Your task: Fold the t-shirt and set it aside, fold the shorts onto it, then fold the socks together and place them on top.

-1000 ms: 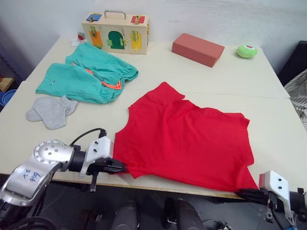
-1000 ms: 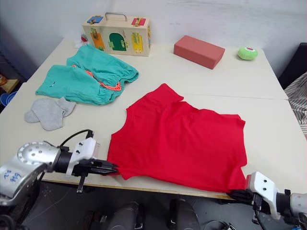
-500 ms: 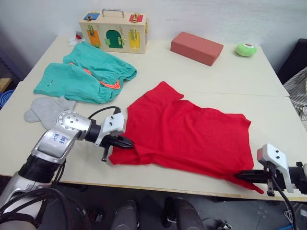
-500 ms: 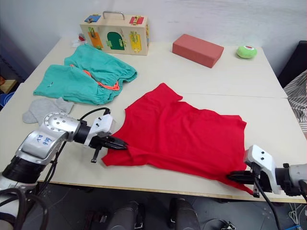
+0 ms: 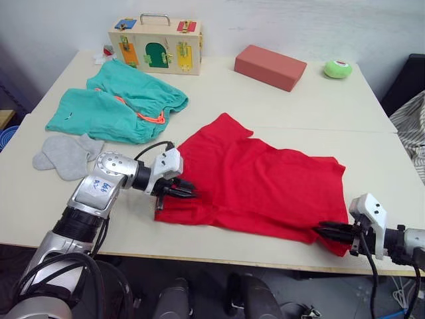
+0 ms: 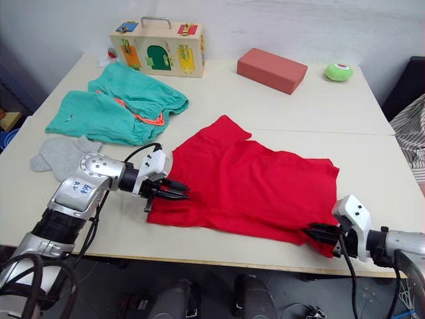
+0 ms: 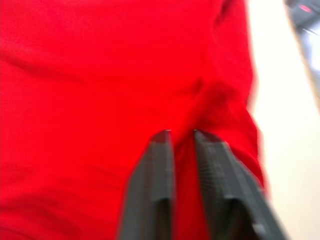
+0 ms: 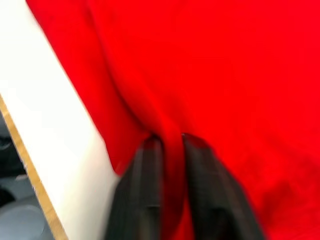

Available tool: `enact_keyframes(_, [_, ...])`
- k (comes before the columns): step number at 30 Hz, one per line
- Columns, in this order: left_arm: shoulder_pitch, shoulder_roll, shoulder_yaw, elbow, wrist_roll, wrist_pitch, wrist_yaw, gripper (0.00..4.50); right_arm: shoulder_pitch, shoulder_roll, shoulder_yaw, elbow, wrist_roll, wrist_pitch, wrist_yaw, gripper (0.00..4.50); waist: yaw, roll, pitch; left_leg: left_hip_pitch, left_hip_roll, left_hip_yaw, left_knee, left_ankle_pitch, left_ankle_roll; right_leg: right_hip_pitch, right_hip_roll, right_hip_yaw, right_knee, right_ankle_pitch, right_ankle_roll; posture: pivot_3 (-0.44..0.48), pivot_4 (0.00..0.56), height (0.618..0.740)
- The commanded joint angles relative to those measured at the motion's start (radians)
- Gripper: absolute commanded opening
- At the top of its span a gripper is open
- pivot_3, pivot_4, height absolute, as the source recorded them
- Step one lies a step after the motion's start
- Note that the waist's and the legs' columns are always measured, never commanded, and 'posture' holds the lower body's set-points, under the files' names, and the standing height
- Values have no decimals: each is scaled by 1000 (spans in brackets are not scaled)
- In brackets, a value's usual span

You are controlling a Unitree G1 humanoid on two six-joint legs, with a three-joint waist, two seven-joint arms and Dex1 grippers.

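Observation:
The red t-shirt [image 5: 259,183] lies spread across the middle of the table. My left gripper [image 5: 188,193] is starting to open at its near left hem, which is lifted and carried over the shirt body. My right gripper [image 5: 323,233] is starting to open at the near right hem corner. In the left wrist view my black fingers [image 7: 155,190] stand slightly apart at the red cloth, and the right wrist view shows the other fingers [image 8: 200,190] doing the same. The teal shorts [image 5: 116,103] with an orange drawstring lie at the far left. The grey socks [image 5: 66,154] rest in front of them.
A wooden latch box [image 5: 157,44] stands at the back left. A salmon-red block [image 5: 269,66] and a green round object [image 5: 338,68] sit at the back right. Striped grey-white fabric [image 5: 412,126] hangs beyond the table's right edge.
Both grippers have carried the t-shirt's near hem from the table's front edge farther onto the table, folding the lower part over the shirt. The shorts and socks lie as before.

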Motion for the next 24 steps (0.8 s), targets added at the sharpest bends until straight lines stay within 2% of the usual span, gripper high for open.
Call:
enact_keyframes(1, [37,-18,158,-39,-74,-9,100,2200,7,39,-118,-58,2,-83,-55,2031,0,0,0,0,0,0,0,0,0,0,0,0,1,0,0,0,150,740])
enact_keyframes(4, [110,7,238,-94,-109,-23,109,3167,32,70,-188,-104,30,-101,-75,3091,-2,0,0,1,1,0,-1,0,-1,0,0,0,2,0,0,0,150,740])
enact_keyframes(6, [168,35,282,-159,-155,-1,83,3172,71,72,-214,-172,75,-78,-50,3757,0,0,0,1,1,0,-1,0,-1,0,0,0,2,0,-1,0,150,740])
enact_keyframes(9, [256,86,305,-276,-228,47,22,3172,129,79,-196,-308,169,-29,-25,3757,0,0,0,2,1,0,-1,0,-1,0,0,0,2,0,-1,0,150,740])
enact_keyframes(10, [293,107,292,-313,-231,42,-5,3172,134,93,-172,-349,186,-26,-37,3575,0,0,0,1,1,0,-1,0,-1,0,-1,0,2,0,-1,0,150,740])
enact_keyframes(13, [416,134,234,-381,-181,-44,-46,2519,127,154,-44,-432,147,-63,-92,2688,-1,1,-1,3,1,-1,-1,-4,3,1,-1,1,2,0,-1,0,150,740])
enact_keyframes(16, [486,101,196,-382,-122,-128,-2,1584,148,207,84,-446,30,-145,-122,1634,0,2,-1,3,0,0,-1,-5,3,1,-2,1,1,-1,-1,0,150,740])
enact_keyframes(20, [500,37,171,-317,-21,-188,132,261,186,281,139,-329,-133,-318,-183,136,9,2,-1,2,0,-1,-1,-5,5,1,-2,0,0,-1,-1,0,150,740])
enact_keyframes(21, [497,22,168,-297,4,-202,165,18,190,287,141,-289,-176,-366,-191,0,8,2,-1,2,0,-1,-1,-5,5,1,-2,0,-1,-1,-1,0,150,740])
enact_keyframes(24, [489,-6,171,-259,19,-182,219,18,188,303,101,-183,-216,-431,-227,0,4,2,-1,2,-1,0,-1,-6,7,2,-2,1,-2,0,0,0,150,740])
